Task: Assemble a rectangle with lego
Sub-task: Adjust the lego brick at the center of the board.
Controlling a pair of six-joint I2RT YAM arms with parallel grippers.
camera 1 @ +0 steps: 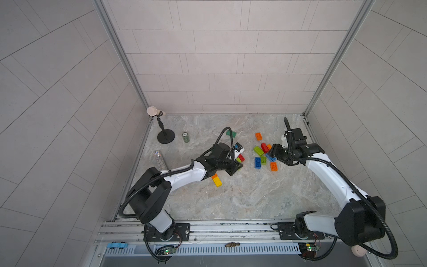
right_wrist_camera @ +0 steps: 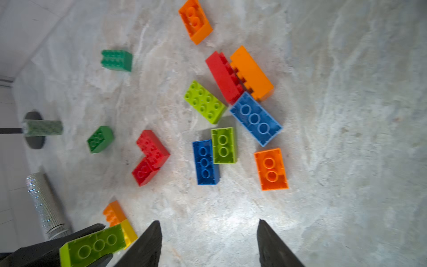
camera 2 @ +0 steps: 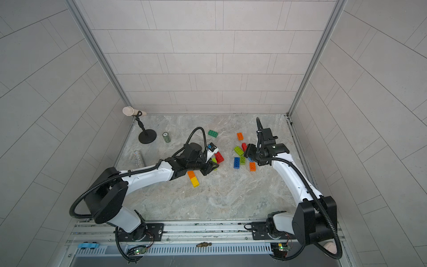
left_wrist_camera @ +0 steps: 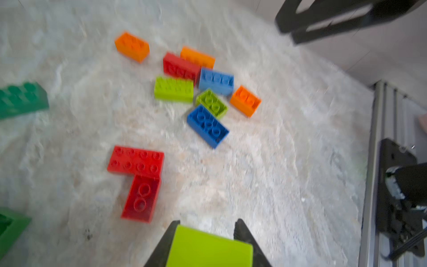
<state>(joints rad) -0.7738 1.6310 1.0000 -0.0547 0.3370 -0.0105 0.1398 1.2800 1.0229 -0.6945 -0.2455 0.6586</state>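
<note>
Pincer (left_wrist_camera: 208, 222) on outstretched left arm (camera 1: 182, 173) clamps lime brick (left_wrist_camera: 209, 248).

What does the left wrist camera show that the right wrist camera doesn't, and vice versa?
Only the left wrist view: a black mounting plate on a metal rail. Only the right wrist view: the green can, the glittery tube and the orange-and-yellow brick pair. Both: the lime brick clamped in the left end effector, the red L-shaped pair and the loose brick cluster.
</note>
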